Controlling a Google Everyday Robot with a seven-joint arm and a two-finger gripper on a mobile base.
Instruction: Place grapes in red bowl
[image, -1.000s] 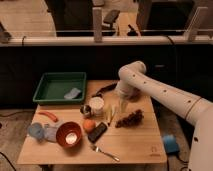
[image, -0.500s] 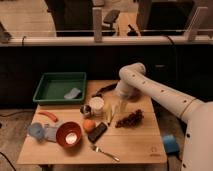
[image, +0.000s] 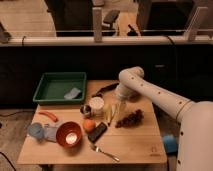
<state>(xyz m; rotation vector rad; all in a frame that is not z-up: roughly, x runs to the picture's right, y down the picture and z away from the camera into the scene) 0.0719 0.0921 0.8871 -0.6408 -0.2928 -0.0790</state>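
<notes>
Found gripper (image: 114, 113) wide open, empty, hanging fingers-down just beside grapes (image: 130, 118), apparently not touching. Saw gripper come down a little over the last second: grapes unmoved, so judged grasp not yet begun. Noted wooden table (image: 140, 146): red bowl (image: 69, 134) at front, well apart from grapes; green tray (image: 59, 87) at back. Beyond, made out dark wall, pale rail (image: 100, 39), dim room.
</notes>
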